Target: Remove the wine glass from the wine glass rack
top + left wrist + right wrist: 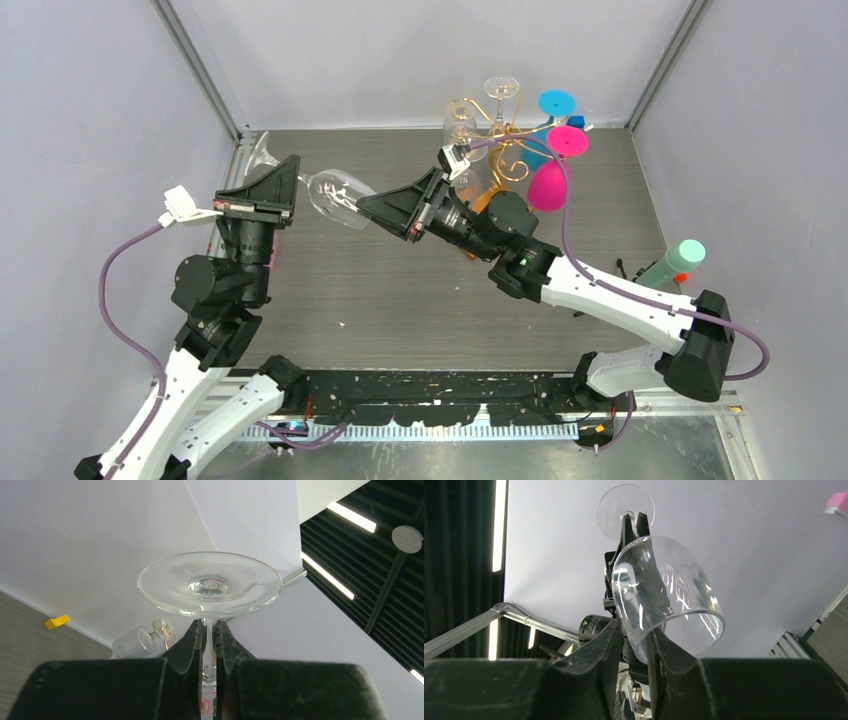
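1. While your left gripper [210,630] is clamped on the stem of the wine glass [340,197], just under its foot, the glass lies on its side in the air. It is well to the left of the wine glass rack [512,160] and free of it. If this clamp loosens before the other arm has a sure hold, the glass falls on the table [400,300] left of the rack and can break.
2. Your right gripper [634,642] has one finger on each side of the bowl's rim wall, with only a narrow gap. I cannot tell if the fingers [609,645] already press the glass. A thin rim is a weak place, and too much squeeze can chip or crack it.
3. If both arms hold the glass and one moves without the other, you bend the stem between them, and it can snap.
4. A hold on the smooth curved rim alone can slip, so the glass can swing down when the left gripper lets go.
5. Part of your right arm lies just in front of the rack, near the pink glass [547,185] hanging on it. A wide swing toward the rack can knock that glass or tip the rack.
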`<state>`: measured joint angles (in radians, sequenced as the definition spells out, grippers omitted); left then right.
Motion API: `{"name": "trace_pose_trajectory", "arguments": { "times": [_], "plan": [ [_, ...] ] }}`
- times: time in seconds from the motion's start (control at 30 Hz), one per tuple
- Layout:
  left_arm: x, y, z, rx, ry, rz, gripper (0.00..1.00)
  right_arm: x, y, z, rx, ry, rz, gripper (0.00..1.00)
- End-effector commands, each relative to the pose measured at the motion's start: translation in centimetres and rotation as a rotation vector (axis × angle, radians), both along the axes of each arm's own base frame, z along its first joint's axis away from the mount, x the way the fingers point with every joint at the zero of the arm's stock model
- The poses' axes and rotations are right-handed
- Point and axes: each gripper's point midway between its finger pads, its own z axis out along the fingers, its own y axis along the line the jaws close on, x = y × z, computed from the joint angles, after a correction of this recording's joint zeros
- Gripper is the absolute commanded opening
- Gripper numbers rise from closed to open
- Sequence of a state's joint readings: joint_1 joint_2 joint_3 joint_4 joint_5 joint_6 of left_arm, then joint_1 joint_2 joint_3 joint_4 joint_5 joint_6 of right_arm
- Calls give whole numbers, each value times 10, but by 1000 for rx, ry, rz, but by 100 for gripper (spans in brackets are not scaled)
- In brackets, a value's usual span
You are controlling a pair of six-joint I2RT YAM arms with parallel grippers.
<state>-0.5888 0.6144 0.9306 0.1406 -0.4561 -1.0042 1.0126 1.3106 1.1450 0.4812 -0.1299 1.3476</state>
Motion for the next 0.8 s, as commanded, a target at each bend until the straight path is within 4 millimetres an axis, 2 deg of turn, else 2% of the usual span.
{"name": "trace_pose_trajectory", "arguments": {
  "times": [0.0, 0.1, 0.17, 0.2, 0.33, 0.4, 0.43, 0.53, 0.57, 0.63, 0.7, 0.77],
  "plan": [
    [-7, 11, 20, -123, -60, 4, 0, -2, -6, 29, 129, -33, -6, 29],
    [-6, 10, 15, -130, -47, -2, 0, 2, -5, 27, 112, -36, -32, 23],
    [-7, 10, 11, -129, -43, -4, 2, 7, -6, 24, 84, -40, -65, 13],
    [-7, 11, 8, -132, -41, -1, 7, 8, -8, 24, 75, -43, -78, 4],
    [-9, 14, -3, -130, -30, 8, 24, 19, -11, 18, 4, -69, -161, 0],
    [-11, 16, -7, -120, -17, 10, 38, 26, -13, 16, -26, -80, -203, 0],
    [-12, 16, -10, -111, -9, 9, 48, 29, -13, 13, -46, -76, -220, 0],
    [-16, 15, -22, -58, 20, 1, 87, 36, -14, 8, -132, -110, -267, 0],
    [-17, 13, -27, -21, 26, 0, 96, 39, -15, 6, -158, -119, -286, 0],
    [-20, 11, -42, 115, 35, 11, 100, 46, -12, -5, -263, -158, -316, 0],
    [-22, 13, -68, 249, 89, 28, 100, 52, -13, -18, -391, -185, -343, 0],
    [-24, 18, -94, 352, 151, 47, 100, 63, -11, -44, -545, -195, -362, 0]
  ]
}}
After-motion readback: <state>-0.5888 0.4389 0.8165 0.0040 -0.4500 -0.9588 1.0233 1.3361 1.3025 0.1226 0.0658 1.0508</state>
